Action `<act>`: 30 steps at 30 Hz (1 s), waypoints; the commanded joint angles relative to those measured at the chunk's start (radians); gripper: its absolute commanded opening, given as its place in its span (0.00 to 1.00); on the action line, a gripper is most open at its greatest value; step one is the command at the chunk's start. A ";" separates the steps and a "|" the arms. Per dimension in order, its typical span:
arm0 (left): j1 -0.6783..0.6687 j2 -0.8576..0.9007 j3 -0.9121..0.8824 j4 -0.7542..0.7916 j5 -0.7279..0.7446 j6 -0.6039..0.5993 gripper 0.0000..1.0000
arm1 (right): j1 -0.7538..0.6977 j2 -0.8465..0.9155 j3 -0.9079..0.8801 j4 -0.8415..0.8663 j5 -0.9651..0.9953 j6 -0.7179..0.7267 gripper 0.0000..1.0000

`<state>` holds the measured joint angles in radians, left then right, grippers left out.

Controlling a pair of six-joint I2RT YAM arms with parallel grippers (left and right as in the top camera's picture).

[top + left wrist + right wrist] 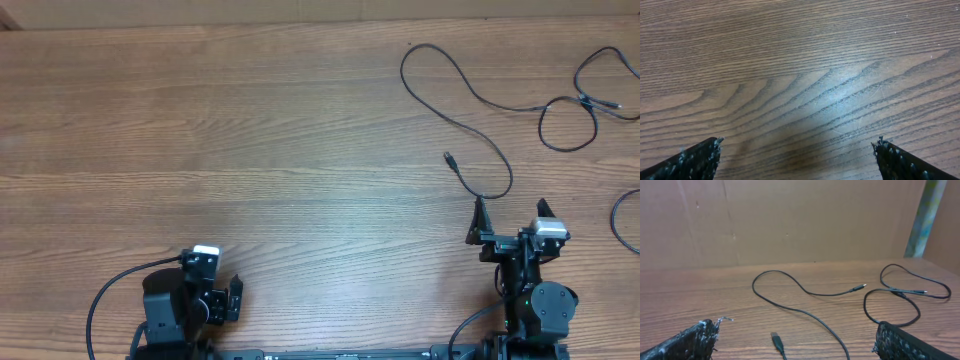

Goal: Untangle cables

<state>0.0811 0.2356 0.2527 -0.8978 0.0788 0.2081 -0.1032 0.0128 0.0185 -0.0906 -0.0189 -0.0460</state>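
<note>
Counting first: two arms, two end effectors, and what looks like three thin black cables, all lying loose on the wooden desk (pixel 200 130) over on the right half.

The long cable (pixel 402 68) makes a big loop toward the far edge and then snakes back. Its near end bends round just in front of the right end effector (pixel 511 208), and the USB-style plug (pixel 448 157) lies a bit ahead of that and off to its left. The second cable (pixel 568 150) is further right near the far corner, curled into a small loop with its ends crossing over itself. One tip of the long cable ends up right beside it, but it's hard to tell if they actually touch. The third cable (pixel 614 218) is only a dark arc cut off by the right edge of the overhead view, well off to the right of the right arm.

The right end effector has its fingers spread wide and is holding nothing. The long cable's bend lies just ahead of the gap, and nothing is touching the pads.

The left end effector (pixel 797 146) is also spread wide and empty, parked near the front-left corner over bare wood grain. It's well apart from every cable, and none of them show in its wrist view.
</note>
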 commanded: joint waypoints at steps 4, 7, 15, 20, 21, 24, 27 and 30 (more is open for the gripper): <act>0.004 -0.009 -0.003 0.002 0.007 -0.014 1.00 | 0.002 -0.011 -0.010 0.005 0.003 -0.008 1.00; 0.004 -0.009 -0.003 0.002 0.007 -0.014 1.00 | 0.002 -0.011 -0.010 0.006 -0.001 -0.008 1.00; 0.004 -0.009 -0.003 0.002 0.007 -0.014 0.99 | 0.002 -0.010 -0.010 0.007 -0.008 -0.008 1.00; 0.004 -0.009 -0.003 0.002 0.007 -0.014 1.00 | 0.002 -0.010 -0.010 0.007 -0.008 -0.008 1.00; 0.004 -0.009 -0.003 0.002 0.007 -0.014 1.00 | 0.002 -0.010 -0.010 0.007 -0.008 -0.008 1.00; 0.004 -0.009 -0.003 0.002 0.007 -0.014 1.00 | 0.002 -0.010 -0.010 0.007 -0.008 -0.008 1.00; 0.004 -0.009 -0.003 0.002 0.007 -0.014 1.00 | 0.002 -0.010 -0.010 0.007 -0.008 -0.008 1.00; 0.004 -0.009 -0.003 0.002 0.007 -0.014 0.99 | 0.002 -0.010 -0.010 0.007 -0.008 -0.008 1.00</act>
<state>0.0811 0.2356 0.2527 -0.8974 0.0788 0.2081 -0.1032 0.0128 0.0185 -0.0902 -0.0223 -0.0494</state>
